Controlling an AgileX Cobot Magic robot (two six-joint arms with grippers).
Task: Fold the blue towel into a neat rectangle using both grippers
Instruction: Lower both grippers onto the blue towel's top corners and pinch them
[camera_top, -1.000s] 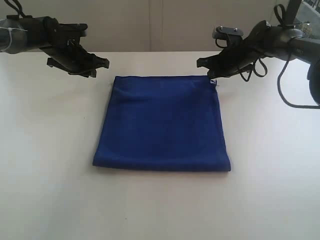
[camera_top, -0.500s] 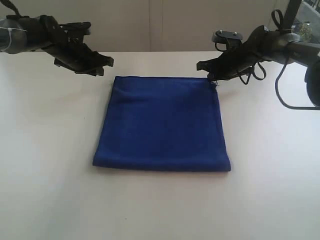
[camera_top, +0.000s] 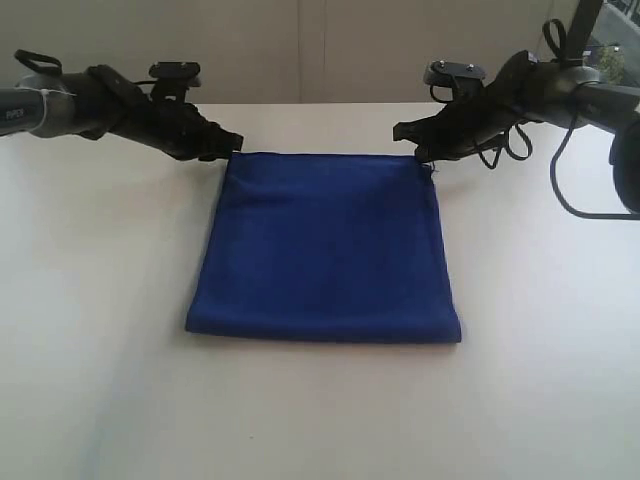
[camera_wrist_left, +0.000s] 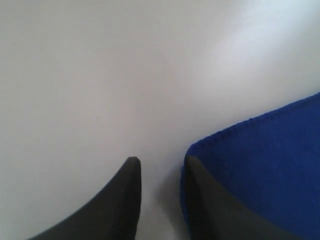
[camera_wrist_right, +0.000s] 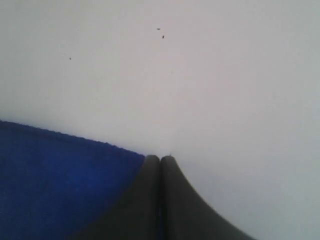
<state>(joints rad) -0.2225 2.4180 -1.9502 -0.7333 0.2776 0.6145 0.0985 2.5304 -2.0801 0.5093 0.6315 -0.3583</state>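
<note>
Exterior view: the blue towel (camera_top: 325, 245) lies folded flat at centre frame on a white surface (camera_top: 100, 350). Left claw (camera_wrist_left: 160, 162), fingers spread, straddles its upper-left corner. Right claw (camera_wrist_right: 160, 159), fingers pressed together, sits at the upper-right corner.

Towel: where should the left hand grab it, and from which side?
Grab the far left corner, coming from the outer left side. The towel lies flat, so only its hemmed edge gives a lip to pinch. The left hand is open right there, with one finger at the corner and the other over bare table.
</note>
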